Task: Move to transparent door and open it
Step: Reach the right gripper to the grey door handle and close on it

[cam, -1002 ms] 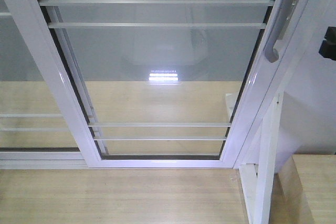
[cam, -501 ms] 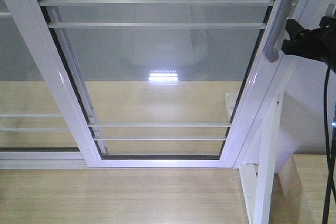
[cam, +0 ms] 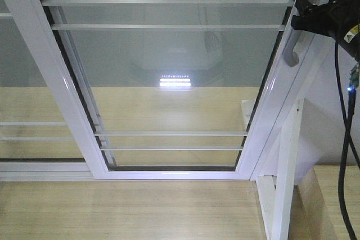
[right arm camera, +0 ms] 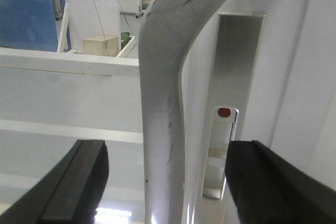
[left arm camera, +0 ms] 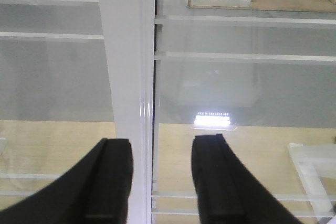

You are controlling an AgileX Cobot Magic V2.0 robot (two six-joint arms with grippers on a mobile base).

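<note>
The transparent door fills the middle of the front view. It is glass in a white frame, with thin white bars across it. Its curved grey handle sits high on the right side of the frame. The right gripper is right at the handle. Its two black fingers stand wide apart, one on each side of the handle, not squeezing it. The left gripper is open too and holds nothing. It faces a white post. A black cable hangs at the right. The wooden floor lies below.
</note>
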